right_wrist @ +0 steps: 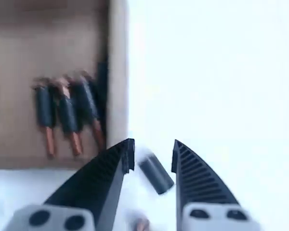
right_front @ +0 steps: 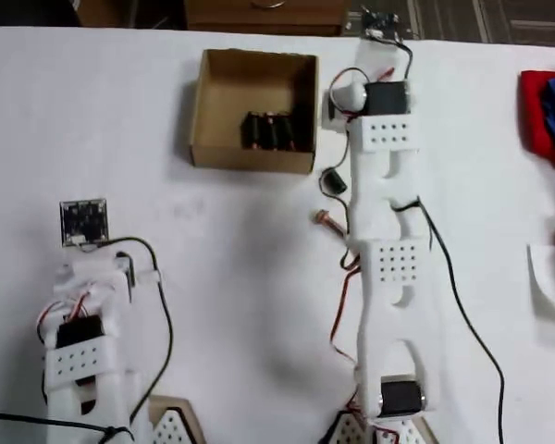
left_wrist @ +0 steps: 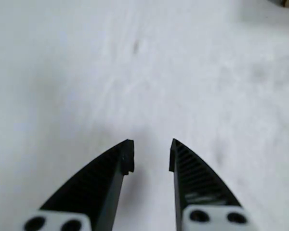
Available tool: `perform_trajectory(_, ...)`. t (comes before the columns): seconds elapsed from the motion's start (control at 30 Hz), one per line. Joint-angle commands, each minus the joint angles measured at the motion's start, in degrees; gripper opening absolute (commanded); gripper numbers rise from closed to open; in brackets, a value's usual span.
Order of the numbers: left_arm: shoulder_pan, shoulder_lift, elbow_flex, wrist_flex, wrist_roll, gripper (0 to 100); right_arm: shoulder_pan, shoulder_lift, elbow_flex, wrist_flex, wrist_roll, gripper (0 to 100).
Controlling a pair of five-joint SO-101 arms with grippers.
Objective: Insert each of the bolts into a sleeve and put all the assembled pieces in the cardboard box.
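Observation:
The cardboard box (right_front: 252, 155) stands at the back middle of the table with three assembled pieces (right_front: 276, 131) lying in it. In the right wrist view these pieces (right_wrist: 62, 113) are dark sleeves with copper bolt ends, inside the box wall (right_wrist: 118, 72). My right gripper (right_wrist: 150, 154) is open above the table just outside the box. A loose black sleeve (right_wrist: 155, 176) lies on the table under the gap between its fingers. A copper bolt (right_front: 327, 220) lies beside the right arm. My left gripper (left_wrist: 151, 154) is open over bare table at the front left.
A red cloth (right_front: 546, 106) and a white object (right_front: 550, 282) lie at the table's right edge. The right arm (right_front: 388, 240) stretches from the front edge up to the box's right side, trailing black and red cables. White table spreads between the two arms.

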Motion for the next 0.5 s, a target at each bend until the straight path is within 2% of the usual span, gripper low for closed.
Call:
perform_trajectory(0.0,-0.35,-0.88,0.04,-0.88,0.26,14,0.84,-0.48,4.04,1.45,0.0,11.5)
perform_trajectory(0.23,-0.35,-0.88,0.04,-0.7,0.18,14,-1.36,6.46,6.33,1.27,13.19,11.5)
perform_trajectory(0.47,-0.35,-0.88,0.04,-0.7,0.18,14,-1.27,10.51,6.33,0.48,17.05,11.6)
